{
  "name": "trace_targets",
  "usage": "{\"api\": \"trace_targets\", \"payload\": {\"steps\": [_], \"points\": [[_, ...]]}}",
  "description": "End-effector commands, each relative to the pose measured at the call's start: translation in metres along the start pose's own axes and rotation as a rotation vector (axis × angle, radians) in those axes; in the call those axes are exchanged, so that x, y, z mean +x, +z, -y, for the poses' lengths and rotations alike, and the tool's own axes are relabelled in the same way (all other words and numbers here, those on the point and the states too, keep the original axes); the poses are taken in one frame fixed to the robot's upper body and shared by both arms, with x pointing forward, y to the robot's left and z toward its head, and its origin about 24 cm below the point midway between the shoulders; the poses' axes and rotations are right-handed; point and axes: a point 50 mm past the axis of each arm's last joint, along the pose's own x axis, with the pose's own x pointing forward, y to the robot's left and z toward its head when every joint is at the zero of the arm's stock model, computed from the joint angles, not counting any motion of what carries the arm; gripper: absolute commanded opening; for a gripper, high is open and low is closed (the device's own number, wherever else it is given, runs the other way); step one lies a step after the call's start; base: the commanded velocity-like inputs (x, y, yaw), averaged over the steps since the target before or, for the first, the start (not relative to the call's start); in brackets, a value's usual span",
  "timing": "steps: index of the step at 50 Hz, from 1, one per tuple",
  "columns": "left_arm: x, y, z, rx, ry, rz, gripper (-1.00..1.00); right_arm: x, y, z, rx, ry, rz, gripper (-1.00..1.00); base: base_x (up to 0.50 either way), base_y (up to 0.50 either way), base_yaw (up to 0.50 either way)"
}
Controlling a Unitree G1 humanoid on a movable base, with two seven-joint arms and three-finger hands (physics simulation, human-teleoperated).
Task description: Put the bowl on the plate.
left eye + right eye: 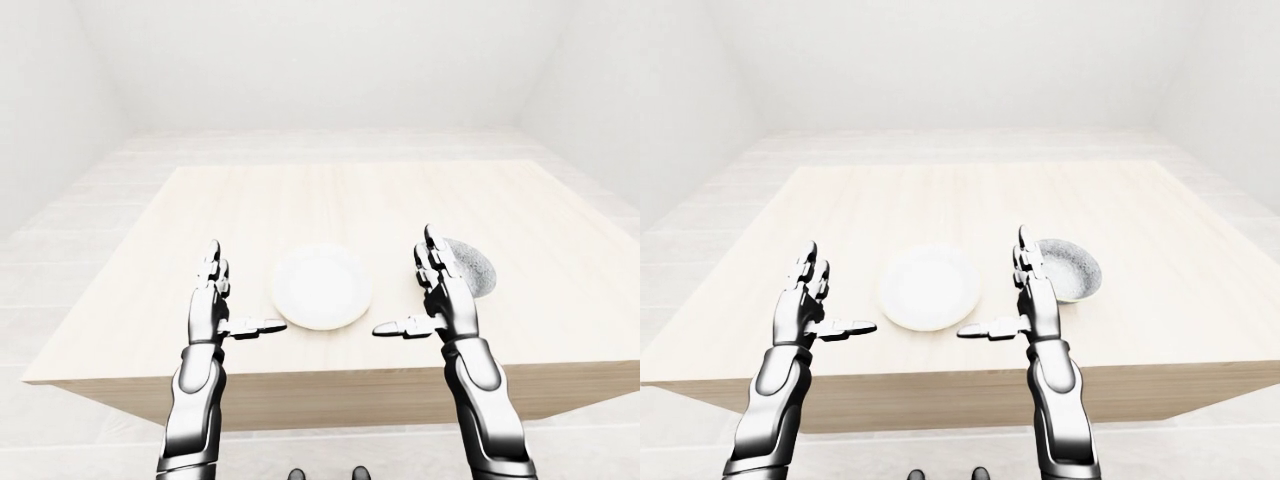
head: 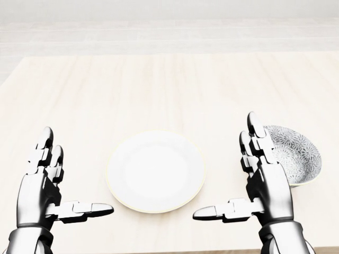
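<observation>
A white round plate (image 2: 155,171) lies flat on the pale wooden table (image 2: 159,90), near the bottom middle of the head view. A grey patterned bowl (image 2: 295,153) stands upright on the table to the plate's right, apart from it. My right hand (image 2: 241,174) is open just left of the bowl, fingers up and thumb pointing toward the plate, partly covering the bowl's left rim. Over to the left of the plate, my left hand (image 2: 66,177) is open and holds nothing, its thumb pointing right.
The table's near edge (image 1: 330,380) runs just below both hands. A light floor (image 1: 940,140) and white walls surround the table. Nothing else stands on the tabletop.
</observation>
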Motion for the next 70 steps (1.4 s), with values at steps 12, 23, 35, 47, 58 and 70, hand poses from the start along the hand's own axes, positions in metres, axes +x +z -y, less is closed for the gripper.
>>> {"api": "trace_targets", "payload": {"steps": [12,23,35,47,58,70], "points": [[-0.001,0.002,0.001,0.006,-0.006,0.01,1.0,-0.002,0.003,-0.001,-0.013,0.011,0.01,1.0,0.0,0.0,0.0],[-0.001,0.001,0.0,-0.006,-0.016,0.007,1.0,0.0,0.003,-0.002,-0.017,0.013,0.009,1.0,0.0,0.0,0.0],[0.002,0.006,0.001,0.007,0.002,-0.004,1.0,-0.001,0.005,-0.003,-0.02,0.014,0.018,1.0,0.0,0.0,0.0],[-0.003,0.004,-0.001,0.011,-0.009,0.013,1.0,0.003,0.01,0.004,-0.065,-0.018,0.037,1.0,0.0,0.0,0.0],[-0.005,0.017,-0.001,0.014,-0.012,0.039,1.0,0.022,0.034,0.028,-0.211,-0.096,0.125,1.0,0.0,0.0,0.0],[-0.002,0.016,-0.006,0.029,-0.001,0.032,1.0,0.035,0.048,0.032,-0.43,-0.127,0.162,1.0,0.0,0.0,0.0]]}}
